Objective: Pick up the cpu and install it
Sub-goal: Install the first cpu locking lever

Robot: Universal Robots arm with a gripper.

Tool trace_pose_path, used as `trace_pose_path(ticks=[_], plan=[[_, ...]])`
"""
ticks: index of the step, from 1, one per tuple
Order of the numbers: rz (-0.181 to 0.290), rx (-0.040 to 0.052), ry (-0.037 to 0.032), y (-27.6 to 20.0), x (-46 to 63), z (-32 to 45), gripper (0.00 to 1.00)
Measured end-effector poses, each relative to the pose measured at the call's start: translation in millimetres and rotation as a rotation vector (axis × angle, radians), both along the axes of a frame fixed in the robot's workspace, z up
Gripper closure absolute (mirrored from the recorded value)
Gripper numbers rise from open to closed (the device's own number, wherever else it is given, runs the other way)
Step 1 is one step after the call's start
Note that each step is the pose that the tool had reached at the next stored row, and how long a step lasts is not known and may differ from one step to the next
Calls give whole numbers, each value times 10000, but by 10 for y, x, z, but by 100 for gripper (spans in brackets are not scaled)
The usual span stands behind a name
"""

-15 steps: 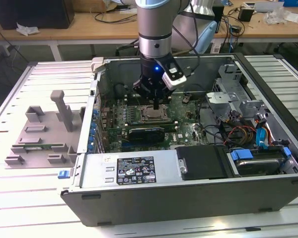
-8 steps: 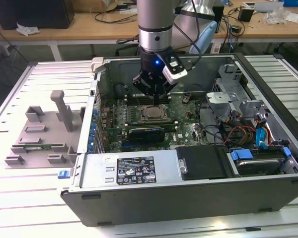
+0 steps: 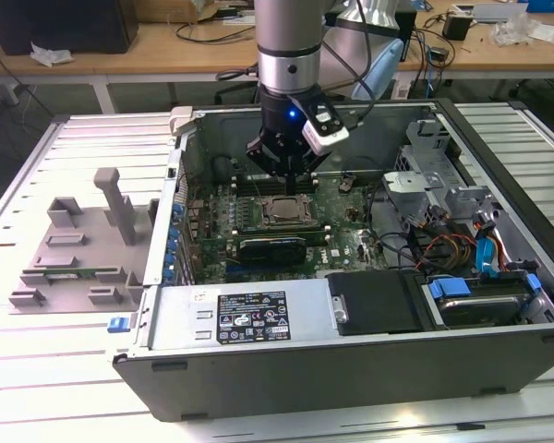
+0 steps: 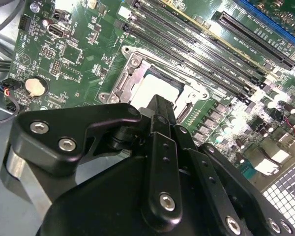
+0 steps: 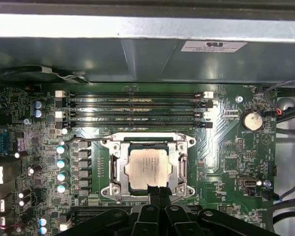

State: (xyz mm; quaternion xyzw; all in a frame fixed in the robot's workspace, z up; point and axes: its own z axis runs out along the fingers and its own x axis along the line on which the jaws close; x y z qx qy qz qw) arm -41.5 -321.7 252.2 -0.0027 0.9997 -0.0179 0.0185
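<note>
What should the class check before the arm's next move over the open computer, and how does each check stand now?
1. The cpu lies inside the socket frame: ok.
2. The cpu is flat and fully seated: cannot tell.
3. The tool is shut and carries nothing: ok.
4. The tool is lined up over the socket, as in the exterior view: ok.
5. The tool is clear of the cpu's near edge: cannot tell.
6. The memory slots beside the socket are unobstructed: ok.

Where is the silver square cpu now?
In the first wrist view the cpu sits in the metal socket frame, between the black memory slots and the claw.
</note>
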Motion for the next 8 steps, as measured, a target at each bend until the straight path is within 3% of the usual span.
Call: trace_pose_path(ticks=[8], plan=[[0, 0, 1, 0, 0, 15, 89]])
